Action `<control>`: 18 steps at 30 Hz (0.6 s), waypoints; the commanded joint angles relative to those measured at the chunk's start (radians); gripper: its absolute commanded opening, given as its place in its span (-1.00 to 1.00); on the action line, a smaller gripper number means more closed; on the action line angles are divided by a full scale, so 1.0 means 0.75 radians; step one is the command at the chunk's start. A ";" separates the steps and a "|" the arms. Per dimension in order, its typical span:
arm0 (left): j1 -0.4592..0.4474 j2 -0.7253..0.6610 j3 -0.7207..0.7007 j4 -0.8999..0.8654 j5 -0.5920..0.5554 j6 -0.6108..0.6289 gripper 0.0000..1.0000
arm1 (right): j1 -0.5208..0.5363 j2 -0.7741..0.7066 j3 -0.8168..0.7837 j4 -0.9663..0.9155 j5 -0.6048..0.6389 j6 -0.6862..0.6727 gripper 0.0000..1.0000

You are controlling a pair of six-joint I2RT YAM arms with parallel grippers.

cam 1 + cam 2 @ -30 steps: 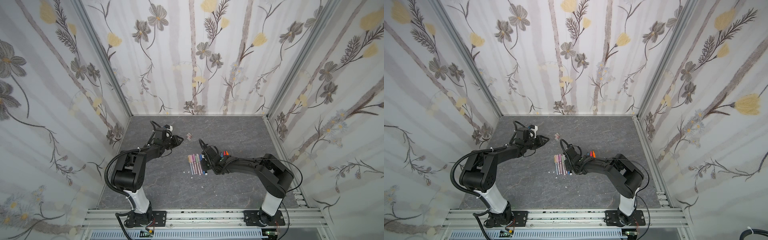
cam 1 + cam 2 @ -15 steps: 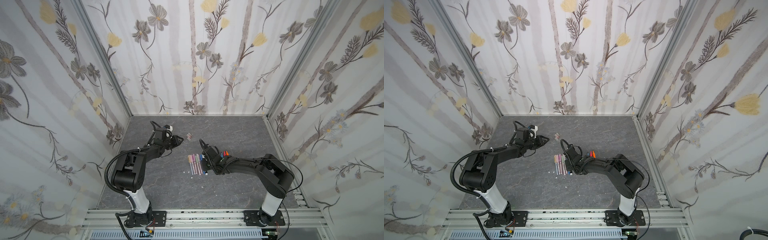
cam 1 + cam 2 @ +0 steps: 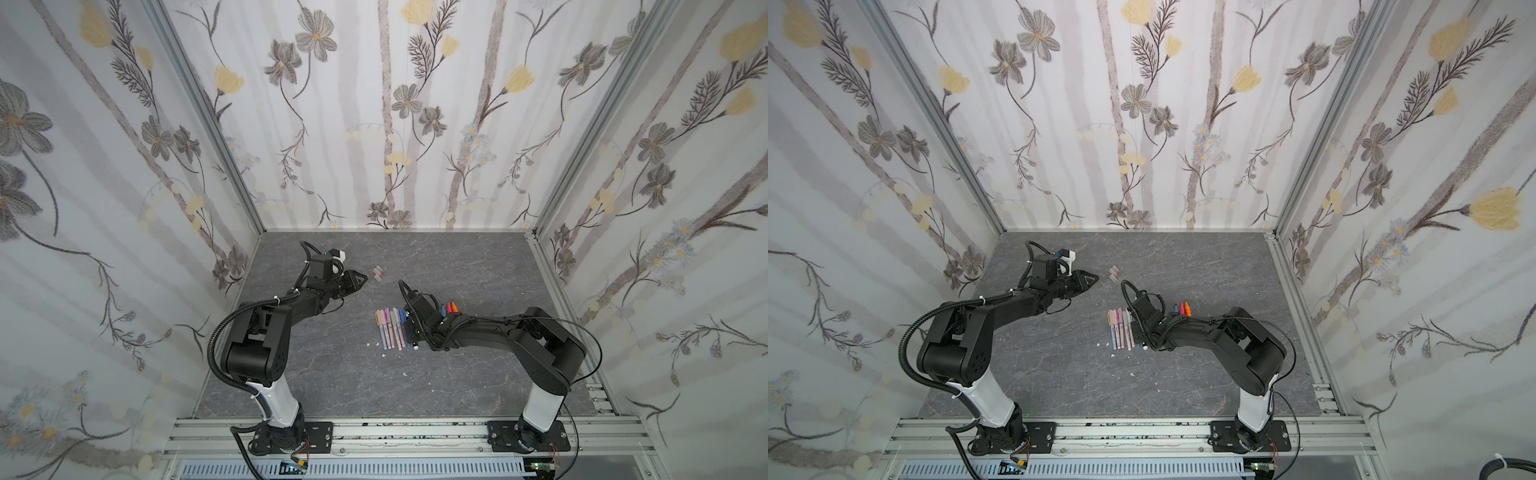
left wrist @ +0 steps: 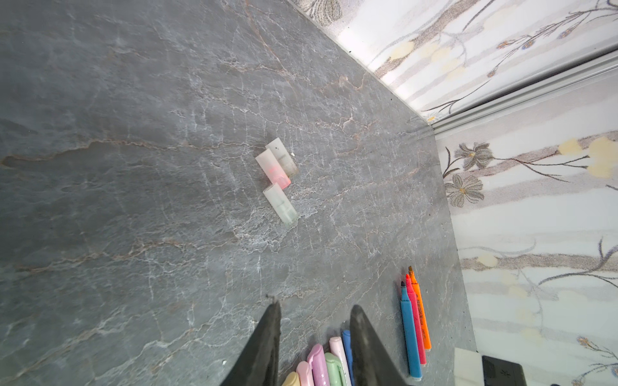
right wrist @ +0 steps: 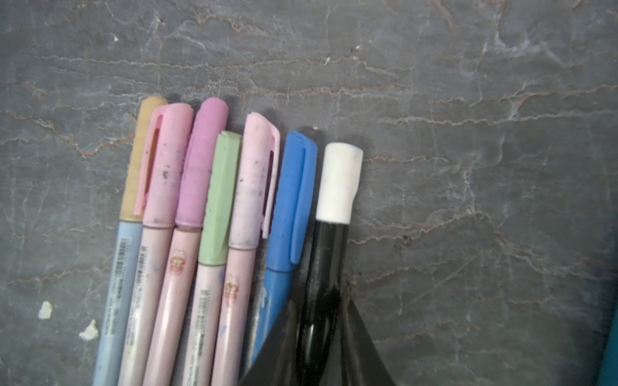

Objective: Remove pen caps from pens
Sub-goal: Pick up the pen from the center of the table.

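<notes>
Since the right hand is closing its jaws around the barrel of the black pen, the step in hand reads as: lift that pen and get its white cap off. The black pen looks to lie at the end of the row of capped pens, just beside the row's blue pen. The jaws sit low on the barrel, far from the cap, which is good because it leaves the cap free.

The left hand is partly open with nothing between its fingers. It hovers beyond the row's cap ends, near the three loose caps, which lie well apart from the row. The three uncapped pens lie near the row on the black pen's side.

My read on doing it well:
- Raise the black pen straight off the tabletop so the blue neighbour isn't dragged.
- Hold firm, since the barrel looks glossy and may slip.
- Bring the left hand to the white cap only and clamp across its middle.
- Pull along the pen's axis, no bending.
- Drop the cap by the loose ones, away from the row.

Six capped pens in the row are yet to do.
</notes>
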 commanded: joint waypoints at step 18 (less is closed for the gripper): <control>-0.070 -0.093 0.024 -0.076 0.088 0.036 -0.31 | -0.082 -0.139 -0.050 -0.141 0.035 -0.054 -0.87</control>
